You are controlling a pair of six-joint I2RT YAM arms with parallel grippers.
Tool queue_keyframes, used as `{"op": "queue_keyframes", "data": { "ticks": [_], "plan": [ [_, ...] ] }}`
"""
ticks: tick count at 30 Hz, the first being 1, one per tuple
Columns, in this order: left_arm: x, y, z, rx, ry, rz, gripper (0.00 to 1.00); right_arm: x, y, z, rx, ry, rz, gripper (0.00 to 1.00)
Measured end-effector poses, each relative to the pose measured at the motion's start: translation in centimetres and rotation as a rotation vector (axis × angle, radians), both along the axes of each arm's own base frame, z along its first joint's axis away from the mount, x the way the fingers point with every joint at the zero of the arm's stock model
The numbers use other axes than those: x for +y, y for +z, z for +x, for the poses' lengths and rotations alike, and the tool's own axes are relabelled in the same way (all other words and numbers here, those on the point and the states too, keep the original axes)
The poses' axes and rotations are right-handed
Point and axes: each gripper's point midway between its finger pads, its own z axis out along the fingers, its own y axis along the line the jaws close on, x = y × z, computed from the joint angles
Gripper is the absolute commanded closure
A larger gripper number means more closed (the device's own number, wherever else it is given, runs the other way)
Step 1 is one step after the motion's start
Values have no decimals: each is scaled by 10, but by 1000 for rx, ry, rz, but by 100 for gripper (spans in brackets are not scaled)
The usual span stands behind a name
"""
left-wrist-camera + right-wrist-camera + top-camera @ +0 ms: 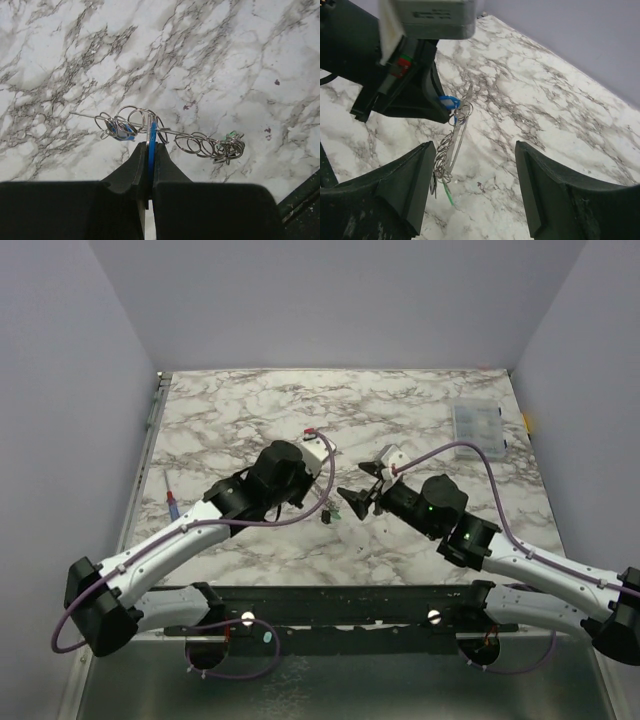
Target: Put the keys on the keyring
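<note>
left fingers [134, 167] pinched shut on blue-headed metal key [151, 135], frame centre. Thin silvery oval wire keyring [456, 137] dangles off it, long axis steep, just ahead of wide-open right fingers [415, 175], left of their gap.

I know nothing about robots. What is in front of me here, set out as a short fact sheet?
Surface: marble-patterned table
Left gripper: shut on a blue key, held edge-on between its fingers
Attached to that key: the keyring with a bunch of small rings, and a green key at the far end
Right gripper: open, facing the bunch, touching nothing
Elsewhere on the table: a screwdriver by the left edge, a clear box at the back right
</note>
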Motion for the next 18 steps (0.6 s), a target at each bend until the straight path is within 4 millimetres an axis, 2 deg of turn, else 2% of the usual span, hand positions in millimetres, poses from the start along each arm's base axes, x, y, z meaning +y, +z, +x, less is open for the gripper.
{"op": "queue_keyframes", "data": {
  "ticks": [3,6,12,15,18],
  "plan": [
    [4,-12,21,57,58,48,100,-9,-2,4,16,-54,10,24],
    [0,-18,56,98,122,64,100,-17,-6,8,34,-105,8,22],
    [-21,-31,118,145,186,67,100,-31,-15,18,59,-205,-11,20],
    [-32,-27,131,139,193,33,100,-41,-15,21,66,-257,-10,19],
    [-36,-23,126,129,193,-36,100,-53,-13,22,63,-307,9,17]
  ]
}}
